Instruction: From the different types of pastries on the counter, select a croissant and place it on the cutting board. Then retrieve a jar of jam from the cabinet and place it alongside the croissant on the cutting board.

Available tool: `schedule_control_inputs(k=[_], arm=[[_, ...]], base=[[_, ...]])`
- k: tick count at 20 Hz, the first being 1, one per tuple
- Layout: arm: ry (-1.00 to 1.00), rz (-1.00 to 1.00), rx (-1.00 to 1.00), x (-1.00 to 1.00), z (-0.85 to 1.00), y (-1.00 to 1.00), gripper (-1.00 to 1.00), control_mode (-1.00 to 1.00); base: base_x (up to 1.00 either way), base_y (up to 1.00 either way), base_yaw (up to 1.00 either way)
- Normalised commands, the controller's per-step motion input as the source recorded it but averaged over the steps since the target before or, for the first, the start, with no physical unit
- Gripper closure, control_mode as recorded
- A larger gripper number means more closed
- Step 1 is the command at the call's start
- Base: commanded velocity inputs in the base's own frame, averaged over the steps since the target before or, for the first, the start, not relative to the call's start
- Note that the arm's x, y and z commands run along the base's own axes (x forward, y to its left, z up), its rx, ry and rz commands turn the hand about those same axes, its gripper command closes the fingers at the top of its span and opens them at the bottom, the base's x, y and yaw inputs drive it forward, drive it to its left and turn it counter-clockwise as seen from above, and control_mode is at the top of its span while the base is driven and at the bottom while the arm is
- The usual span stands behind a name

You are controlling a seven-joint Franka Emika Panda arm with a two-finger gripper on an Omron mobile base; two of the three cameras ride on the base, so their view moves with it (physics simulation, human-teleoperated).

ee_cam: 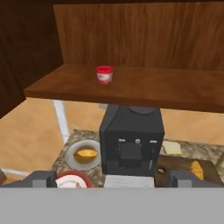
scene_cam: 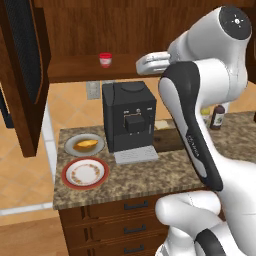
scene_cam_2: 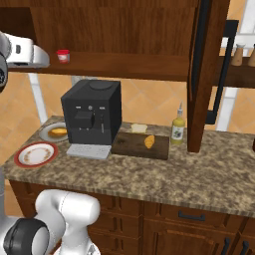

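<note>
Pincer (ee_cam: 112,178) spread wide — empty, facing the jar of jam (ee_cam: 104,75) on the cabinet (ee_cam: 131,87) shelf.

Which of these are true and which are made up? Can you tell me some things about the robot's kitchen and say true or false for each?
1. The jar of jam stands on the cabinet shelf. True.
2. The croissant lies on the cutting board. True.
3. The claw is squeezing the jar. False: it is open and apart from the jar.
4. The grey plate beside the coffee machine holds nothing. False: a yellow-orange pastry lies on it.
5. A yellow bottle stands on the counter beside the board. True.
</note>
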Motion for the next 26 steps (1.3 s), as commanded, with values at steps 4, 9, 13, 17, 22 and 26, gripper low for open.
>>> schedule_control_inputs(k=[4, 9, 13, 17, 22, 26], arm=[[-0.16, 0.00, 0.01, 0.07, 0.03, 0.05, -1.00, -1.00], [-0.03, 0.00, 0.01, 0.52, -0.14, 0.00, -1.00, -1.00], [0.01, 0.00, 0.01, 0.81, -0.23, 0.11, -1.00, -1.00], [0.00, 0.00, 0.02, 0.58, -0.07, 0.28, -1.00, -1.00], [0.00, 0.00, 0.04, 0.46, 0.00, 0.30, -1.00, -1.00], [0.00, -0.07, 0.07, 0.52, 0.14, 0.01, -1.00, -1.00]], base=[[0.00, 0.00, 0.00], [0.00, 0.00, 0.00], [0.00, 0.00, 0.00], [0.00, 0.00, 0.00], [0.00, 0.00, 0.00], [0.00, 0.00, 0.00]])
